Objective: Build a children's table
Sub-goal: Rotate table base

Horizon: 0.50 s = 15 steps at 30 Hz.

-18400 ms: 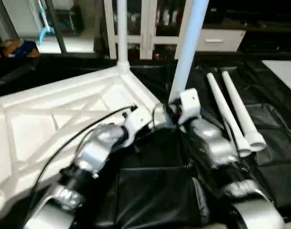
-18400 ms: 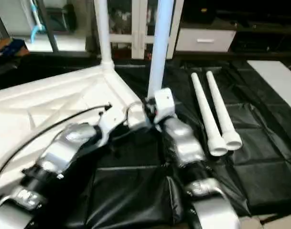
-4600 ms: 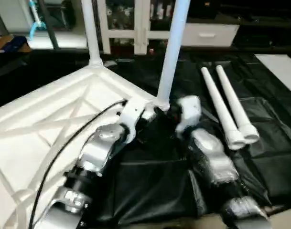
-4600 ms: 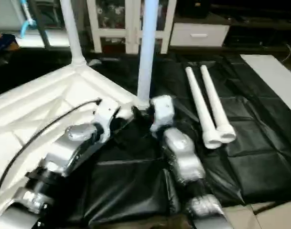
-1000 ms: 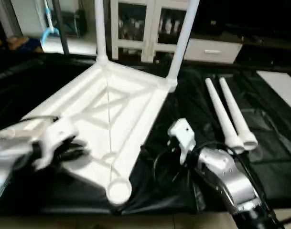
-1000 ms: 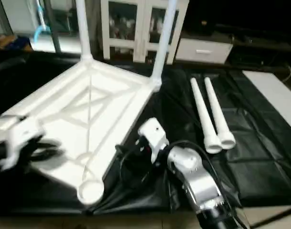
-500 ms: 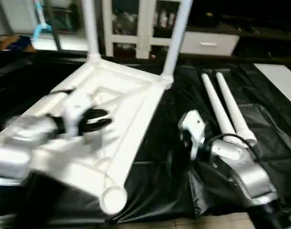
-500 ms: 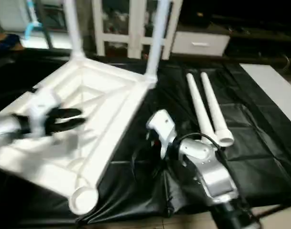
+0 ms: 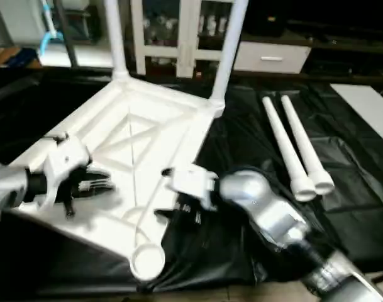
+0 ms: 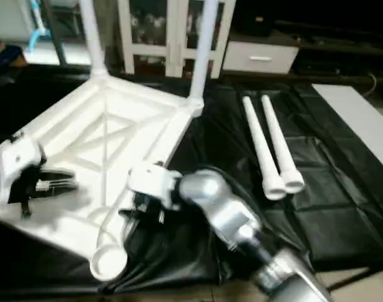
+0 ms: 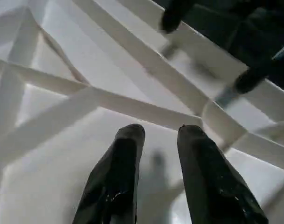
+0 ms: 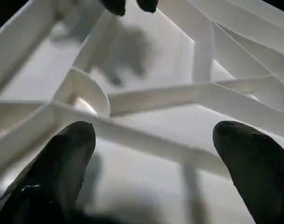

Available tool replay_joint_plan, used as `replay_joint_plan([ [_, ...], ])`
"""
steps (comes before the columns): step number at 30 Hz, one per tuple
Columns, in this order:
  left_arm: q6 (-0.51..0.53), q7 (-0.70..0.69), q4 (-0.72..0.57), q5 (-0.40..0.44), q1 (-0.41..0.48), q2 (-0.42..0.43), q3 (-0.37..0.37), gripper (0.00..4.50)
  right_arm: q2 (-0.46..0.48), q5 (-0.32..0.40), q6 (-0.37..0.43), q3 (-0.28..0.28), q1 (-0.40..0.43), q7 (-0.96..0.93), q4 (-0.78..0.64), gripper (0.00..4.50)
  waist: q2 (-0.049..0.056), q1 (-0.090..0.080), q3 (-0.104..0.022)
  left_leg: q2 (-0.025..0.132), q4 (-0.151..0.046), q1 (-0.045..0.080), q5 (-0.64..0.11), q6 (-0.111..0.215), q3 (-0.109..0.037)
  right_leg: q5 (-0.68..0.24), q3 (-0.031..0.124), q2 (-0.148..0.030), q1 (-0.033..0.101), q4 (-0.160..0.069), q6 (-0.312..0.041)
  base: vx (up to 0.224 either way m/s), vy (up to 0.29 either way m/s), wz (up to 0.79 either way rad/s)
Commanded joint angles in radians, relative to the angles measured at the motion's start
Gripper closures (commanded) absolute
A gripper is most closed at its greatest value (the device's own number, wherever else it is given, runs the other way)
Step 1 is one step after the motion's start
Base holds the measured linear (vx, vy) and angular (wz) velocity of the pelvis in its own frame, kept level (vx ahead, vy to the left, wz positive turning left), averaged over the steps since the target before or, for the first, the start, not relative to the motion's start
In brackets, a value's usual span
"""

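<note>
The children's table top (image 9: 147, 119) lies upside down on the black mat, its X ribs facing up. Two legs (image 9: 226, 50) stand upright in its far corner sockets. Two more legs (image 9: 292, 151) lie side by side on the mat to the right. The near corner socket (image 9: 147, 261) is empty. My left gripper (image 9: 102, 184) hovers over the ribbed underside at the left, its fingers (image 11: 121, 158) a little apart with nothing between them. My right gripper (image 9: 171, 214) is wide open at the top's near right rim, its fingers (image 12: 62, 154) spread along that rim, both over the underside.
A white glass-door cabinet (image 9: 178, 38) and a white drawer unit (image 9: 270, 56) stand behind the mat. A white flat board (image 9: 367, 100) lies at the far right. The crumpled black mat (image 9: 355, 207) covers the floor around the table top.
My right arm has swung left from the mat to the table top's near rim. My left gripper has drawn back toward the near left over the underside.
</note>
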Motion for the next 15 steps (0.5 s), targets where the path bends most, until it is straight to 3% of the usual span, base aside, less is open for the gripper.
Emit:
replay_joint_plan([
  [1,0.006,-0.009,-0.025,-0.012,0.0,0.014,-0.002,3.04,0.015,-0.003,-0.024,0.006,-0.029,0.009,0.042,0.0,0.035,-0.006,-0.05,0.014,-0.089,0.017,-0.329,-0.07,-0.002,-0.228,0.035,-0.038,0.022,-0.058,-0.178,0.0,0.0,0.0],
  [3,0.009,-0.01,-0.028,-0.014,0.003,0.019,-0.003,3.04,0.034,-0.014,-0.036,0.01,-0.041,0.015,0.072,0.0,0.034,-0.01,-0.051,0.013,-0.09,0.013,-0.325,-0.076,-0.005,-0.218,0.034,-0.039,0.027,-0.056,-0.176,0.0,0.0,0.0],
  [10,0.017,0.003,-0.041,-0.013,0.014,0.034,0.007,3.04,0.034,-0.115,-0.163,0.049,-0.111,-0.018,0.275,0.0,0.034,-0.014,-0.049,0.012,-0.089,0.015,-0.33,-0.08,-0.001,-0.219,0.035,-0.038,0.025,-0.058,-0.183,0.0,0.0,0.0],
  [15,-0.02,0.037,-0.014,0.01,-0.003,0.024,0.017,3.04,-0.01,-0.175,-0.235,0.027,-0.159,-0.107,0.406,0.0,0.034,-0.01,-0.044,0.012,-0.09,0.022,-0.399,-0.088,-0.003,-0.328,0.036,-0.039,0.018,-0.069,-0.161,0.0,0.0,0.0],
])
